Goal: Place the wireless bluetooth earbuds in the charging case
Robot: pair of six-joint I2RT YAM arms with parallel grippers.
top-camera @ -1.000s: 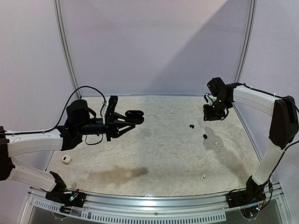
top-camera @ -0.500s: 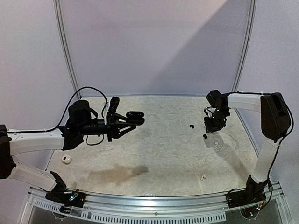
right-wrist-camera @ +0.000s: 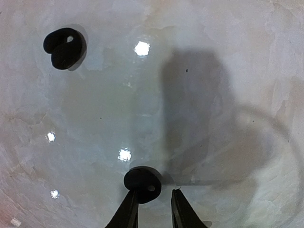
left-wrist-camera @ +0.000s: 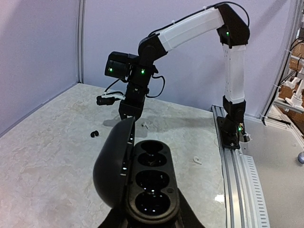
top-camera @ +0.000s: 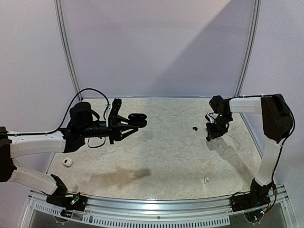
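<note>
The black charging case (top-camera: 137, 117) hangs above the table's left side with its lid open, and my left gripper (top-camera: 129, 124) is shut on it. In the left wrist view the case (left-wrist-camera: 151, 183) shows its empty dark wells. My right gripper (top-camera: 212, 135) is down at the table on the right. Its jaws (right-wrist-camera: 153, 195) stand slightly apart. A black earbud (right-wrist-camera: 141, 182) lies against the left fingertip (right-wrist-camera: 130, 202), only partly in the gap. A second black earbud (right-wrist-camera: 63, 47) (top-camera: 194, 128) lies farther off on the table.
A white earbud (top-camera: 206, 180) lies near the front right edge. The left wrist view shows two white earbuds (left-wrist-camera: 196, 160) (left-wrist-camera: 144, 126) on the table. A white case (top-camera: 67, 162) sits at the front left. Metal rails border the table.
My right gripper has come down and inward onto the near black earbud, its jaws a little narrower. The left arm and case have barely moved.
</note>
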